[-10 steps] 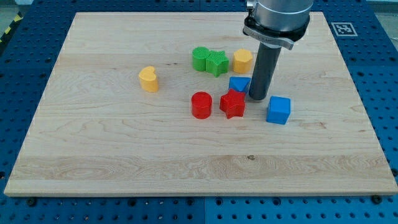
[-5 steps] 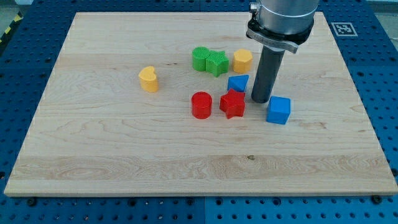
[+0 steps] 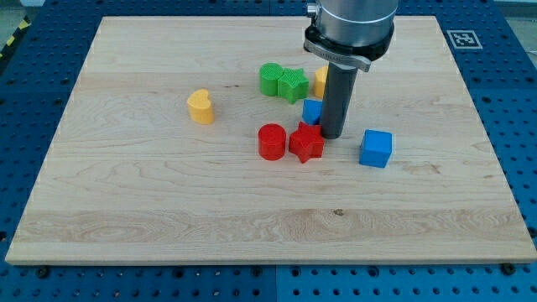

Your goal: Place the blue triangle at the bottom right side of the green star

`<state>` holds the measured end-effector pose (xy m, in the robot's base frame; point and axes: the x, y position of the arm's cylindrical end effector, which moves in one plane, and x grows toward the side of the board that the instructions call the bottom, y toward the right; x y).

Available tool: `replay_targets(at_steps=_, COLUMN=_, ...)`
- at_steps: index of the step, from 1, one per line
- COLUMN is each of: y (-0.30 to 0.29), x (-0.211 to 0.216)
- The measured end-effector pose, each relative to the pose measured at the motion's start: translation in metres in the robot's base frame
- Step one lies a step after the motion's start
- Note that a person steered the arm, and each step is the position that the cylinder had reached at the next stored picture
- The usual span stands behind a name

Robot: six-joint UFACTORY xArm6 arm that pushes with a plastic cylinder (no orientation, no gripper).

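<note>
The blue triangle (image 3: 311, 111) lies just below and right of the green star (image 3: 292, 85), partly hidden behind the rod. My tip (image 3: 331, 135) rests on the board touching the triangle's right side and the upper right of the red star (image 3: 306, 143). The green star sits against a green block (image 3: 270, 80) on its left.
A red cylinder (image 3: 272, 142) stands just off the red star's left side. A yellow block (image 3: 320, 81) is half hidden behind the rod. A blue cube (image 3: 376, 148) lies right of my tip. A yellow heart-like block (image 3: 200, 106) stands at the left.
My tip has slid left, pushing the blue triangle left toward the green star. The red star has been nudged left close to the red cylinder.
</note>
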<state>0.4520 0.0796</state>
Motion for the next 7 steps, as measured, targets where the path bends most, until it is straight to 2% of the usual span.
replay_targets(at_steps=5, y=-0.010, x=-0.020)
replay_targets(at_steps=7, y=0.015, x=-0.033)
